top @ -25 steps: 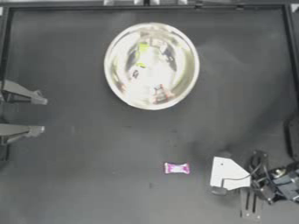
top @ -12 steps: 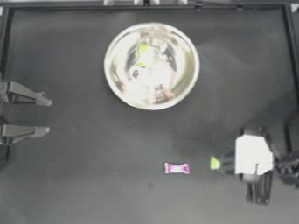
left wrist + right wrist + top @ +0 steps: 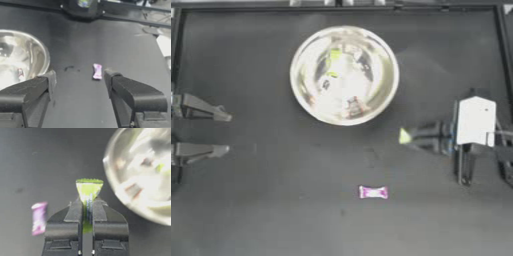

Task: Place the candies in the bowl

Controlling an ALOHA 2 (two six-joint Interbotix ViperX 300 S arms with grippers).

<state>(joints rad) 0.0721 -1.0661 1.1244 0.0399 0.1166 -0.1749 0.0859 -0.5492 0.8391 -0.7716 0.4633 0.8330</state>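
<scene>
Candies partly in the bowl [image 3: 343,75]; right gripper [image 3: 413,137], at its four o'clock, clamps a yellow-green candy [image 3: 89,189]; pink candy [image 3: 373,192] remains on the worktop [image 3: 258,200]; left gripper [image 3: 224,133] waits apart at nine o'clock.

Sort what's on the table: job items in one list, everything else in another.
Job items:
bowl, candies already inside
yellow-green candy, pinched in the right gripper
pink candy, loose on the table

Everything else:
left gripper, parked at the table's left edge, open

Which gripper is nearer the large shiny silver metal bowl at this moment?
Right. The right gripper, shut on a yellow-green twist-wrapped candy, sits just off the large shiny silver metal bowl on its lower right side. The left gripper is parked, open, at the table's left edge, farther away.
</scene>
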